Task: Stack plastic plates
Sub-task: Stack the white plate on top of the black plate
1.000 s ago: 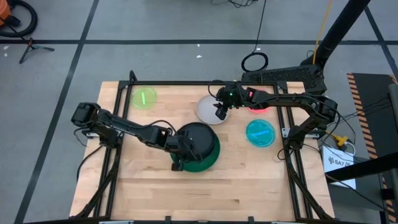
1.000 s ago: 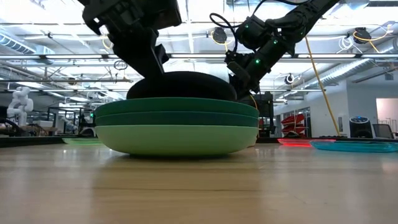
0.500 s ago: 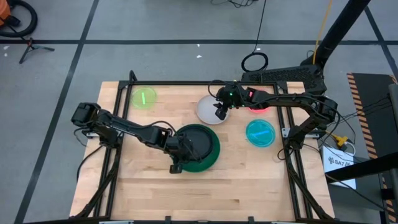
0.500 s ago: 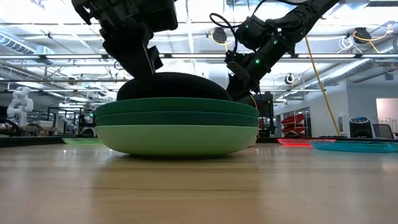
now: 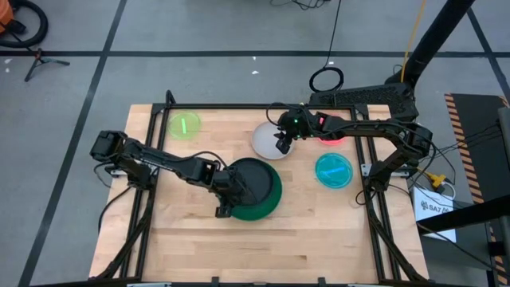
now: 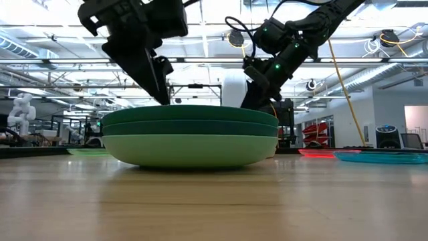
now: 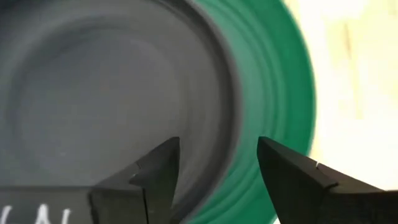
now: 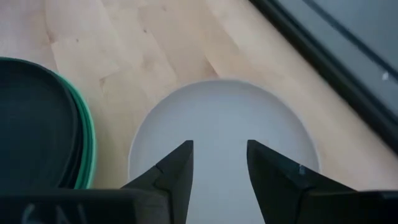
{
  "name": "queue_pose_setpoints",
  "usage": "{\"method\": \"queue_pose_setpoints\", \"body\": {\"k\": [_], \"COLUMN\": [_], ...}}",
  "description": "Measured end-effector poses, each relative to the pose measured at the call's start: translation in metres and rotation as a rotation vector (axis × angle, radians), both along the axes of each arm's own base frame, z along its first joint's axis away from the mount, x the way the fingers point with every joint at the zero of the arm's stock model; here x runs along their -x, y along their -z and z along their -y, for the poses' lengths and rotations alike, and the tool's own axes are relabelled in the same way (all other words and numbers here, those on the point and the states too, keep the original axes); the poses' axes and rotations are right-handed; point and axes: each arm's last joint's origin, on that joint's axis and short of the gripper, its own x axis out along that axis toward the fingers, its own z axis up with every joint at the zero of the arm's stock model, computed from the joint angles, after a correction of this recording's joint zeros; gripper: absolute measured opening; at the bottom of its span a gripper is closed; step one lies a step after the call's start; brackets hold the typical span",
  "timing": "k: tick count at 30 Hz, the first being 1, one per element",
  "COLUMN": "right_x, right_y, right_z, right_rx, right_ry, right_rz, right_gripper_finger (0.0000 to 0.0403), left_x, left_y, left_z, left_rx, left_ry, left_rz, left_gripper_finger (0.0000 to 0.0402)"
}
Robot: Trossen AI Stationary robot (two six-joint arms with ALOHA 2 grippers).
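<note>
A stack of plastic plates (image 5: 267,199) stands mid-table: mint at the bottom (image 6: 190,148), two dark green above it (image 6: 190,120), and a black plate (image 5: 253,179) lying flat in the top one. My left gripper (image 7: 217,168) is open at the stack's near-left side, its fingers on either side of the black plate's rim (image 7: 231,93) without holding it. A white plate (image 5: 266,140) rests flat on the table behind the stack. My right gripper (image 8: 219,167) hovers open over the white plate (image 8: 224,118).
A lime plate (image 5: 184,125) lies at the far left. A red plate (image 5: 331,132) lies at the far right, partly under the right arm, and a cyan plate (image 5: 333,171) lies at the right. Bare wood spans the near half of the table (image 5: 255,247).
My left gripper has opened and let go of the black plate. The plate stood raised above the stack's rim and has dropped flat into the top green plate. The gripper has drawn back slightly toward the table's left edge.
</note>
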Motion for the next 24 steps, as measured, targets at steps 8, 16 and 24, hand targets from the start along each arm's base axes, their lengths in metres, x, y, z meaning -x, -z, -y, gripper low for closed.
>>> {"method": "queue_pose_setpoints", "body": {"k": [8, 16, 24], "right_x": [0.011, 0.024, 0.037], "right_y": [0.014, 0.032, 0.060], "right_z": [-0.003, 0.027, 0.059], "right_rx": [-0.192, -0.246, -0.322], "right_ry": [0.177, 0.366, 0.453], "right_rz": [-0.108, -0.154, -0.211], "right_gripper_finger": [0.0141, 0.0141, 0.0141], "left_x": [0.019, 0.047, 0.059], "left_y": [-0.034, -0.082, -0.091], "left_z": [-0.007, -0.022, -0.031], "left_rx": [-0.235, -0.324, -0.356], "left_ry": [0.097, 0.092, 0.103], "left_rz": [0.124, 0.299, 0.307], "left_gripper_finger": [0.0223, 0.0223, 0.0223]}}
